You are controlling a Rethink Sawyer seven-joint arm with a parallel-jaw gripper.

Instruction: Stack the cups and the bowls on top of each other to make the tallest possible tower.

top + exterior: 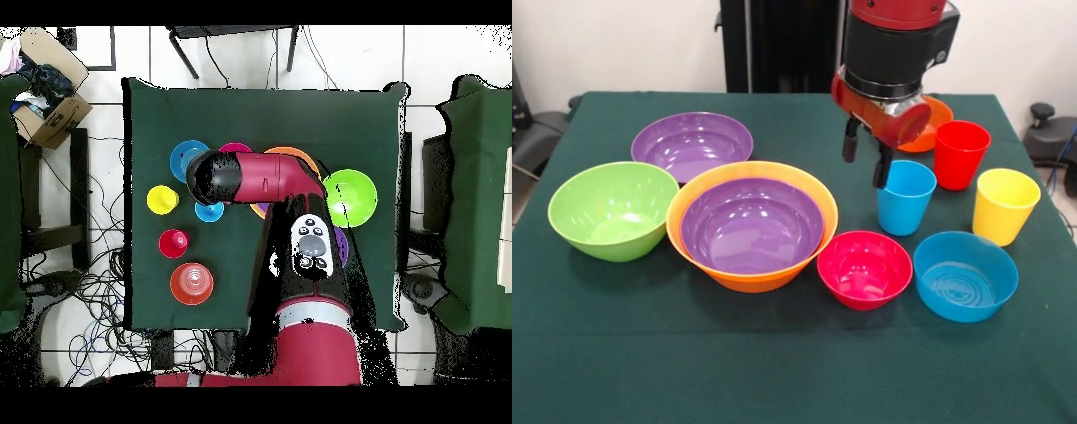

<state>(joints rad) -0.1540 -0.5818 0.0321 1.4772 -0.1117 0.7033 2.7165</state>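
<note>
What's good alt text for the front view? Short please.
The robot's gripper, fingers open, hangs just above the blue cup on a green table. Red and yellow cups stand beside it. A purple bowl sits nested in the large orange bowl, with other bowls loose around.

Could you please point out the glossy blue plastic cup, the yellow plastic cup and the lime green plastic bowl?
Glossy blue plastic cup (906,205): front view, on its outer wall.
Yellow plastic cup (1003,212): front view, on its outer wall.
Lime green plastic bowl (611,212): front view, on its inner surface.
</note>
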